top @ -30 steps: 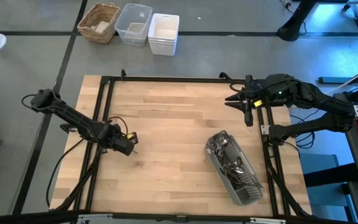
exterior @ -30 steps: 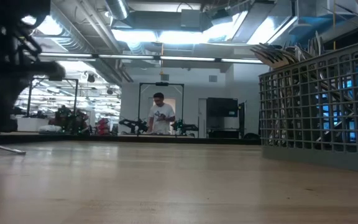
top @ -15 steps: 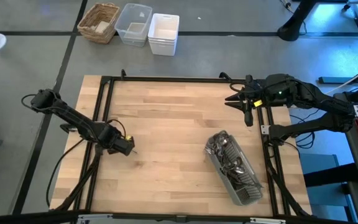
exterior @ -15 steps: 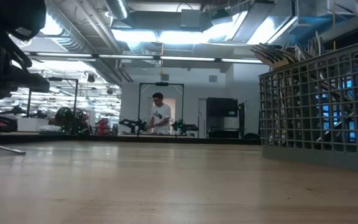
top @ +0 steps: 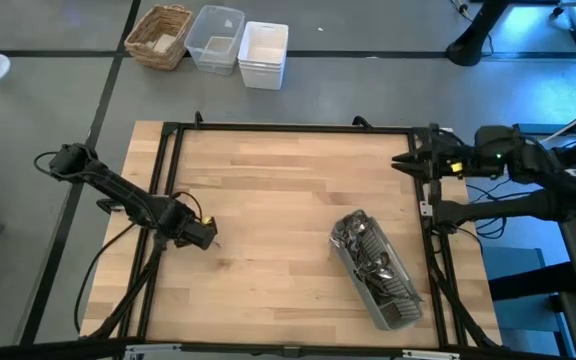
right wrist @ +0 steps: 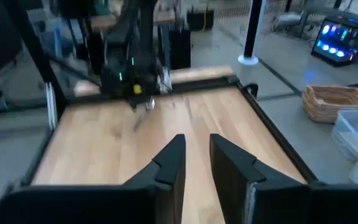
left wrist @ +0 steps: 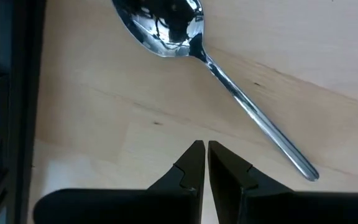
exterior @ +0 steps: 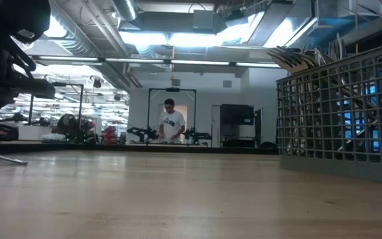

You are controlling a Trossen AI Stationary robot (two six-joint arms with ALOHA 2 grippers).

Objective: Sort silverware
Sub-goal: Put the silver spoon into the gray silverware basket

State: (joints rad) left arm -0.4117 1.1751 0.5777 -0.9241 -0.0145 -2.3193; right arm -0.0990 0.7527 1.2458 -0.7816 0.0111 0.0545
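One spoon [left wrist: 229,87] of the silverware lies flat on the wooden table [top: 278,200] near the left edge, bowl up; the low view shows this spoon [exterior: 2,158] at the far left. My left gripper [left wrist: 205,148] points down just beside the spoon's handle, shut and touching nothing. Several more pieces of silverware [top: 363,245] stick out of the grey slatted caddy [top: 378,275], which stands upright at the near right. My right gripper [right wrist: 194,146] hovers high at the table's right edge [top: 408,163], open, with nothing between its fingers.
A wicker basket [top: 158,35], a clear bin [top: 215,38] and a white bin [top: 263,52] stand on the floor beyond the far edge. Black frame rails [top: 288,127] run along the table's sides. A person [exterior: 171,123] stands far off in the room.
My right gripper has drawn back toward the table's right edge, staying high and open. My left gripper has tipped a little above the spoon and stays shut. The spoon and the caddy have not moved.
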